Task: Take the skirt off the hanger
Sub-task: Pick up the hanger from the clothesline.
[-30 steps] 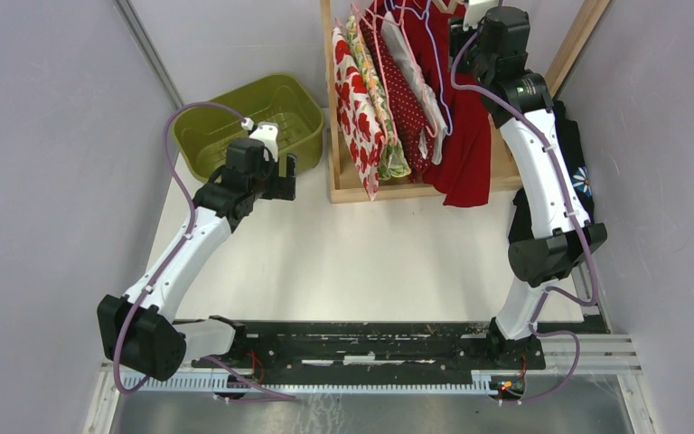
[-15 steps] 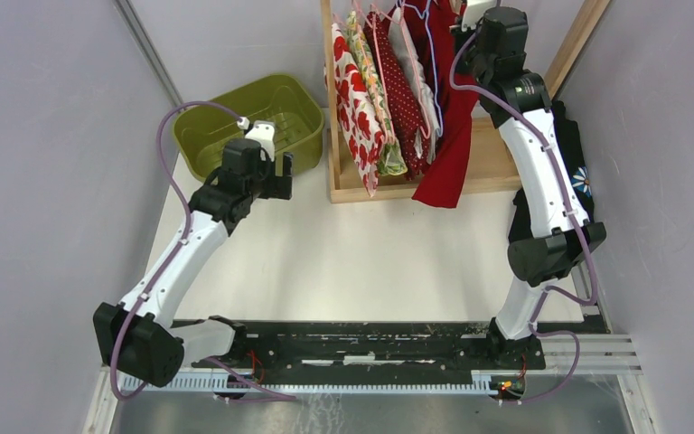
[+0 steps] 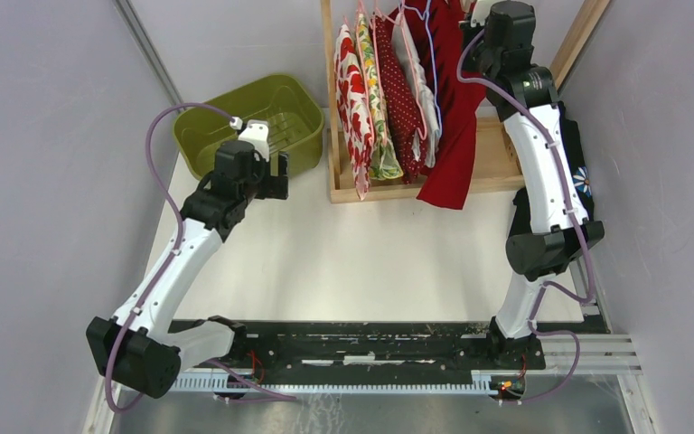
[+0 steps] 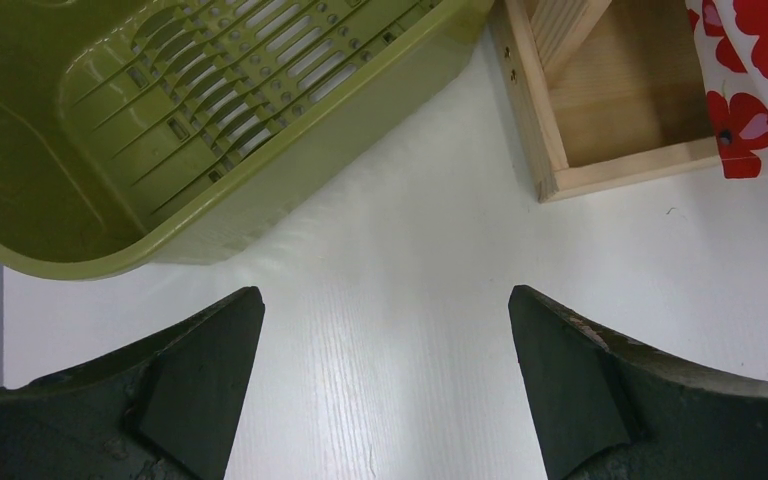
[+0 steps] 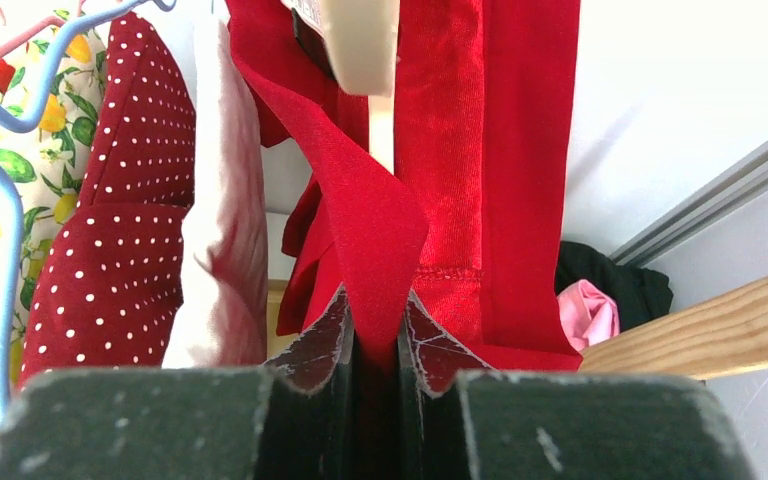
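1. At far left, the left hand (image 4: 383, 296) hovers above the white surface (image 3: 352, 253) with its fingers spread wide and nothing between them, just beside the green basket (image 4: 360, 120).
2. The wooden rack (image 3: 492, 145) stands at the back of the surface, right of the basket, and carries a row of hanging garments.
3. Along the row from the left hang a poppy-print garment (image 3: 351, 99), a lemon-print garment (image 3: 378, 149), a red polka-dot garment (image 3: 402, 90) and a white garment (image 3: 425, 99); a blue hanger (image 5: 5, 200) curves up among them.
4. The red skirt (image 3: 452, 136) hangs at the right end of the row, and its lower edge drapes over the front of the rack's base.
5. The right hand (image 5: 372, 300), raised at the top of the rack, is nearly closed and pinches a fold of the red skirt between its fingers.
6. At far right, a black cloth (image 3: 583, 172) lies by the wall.
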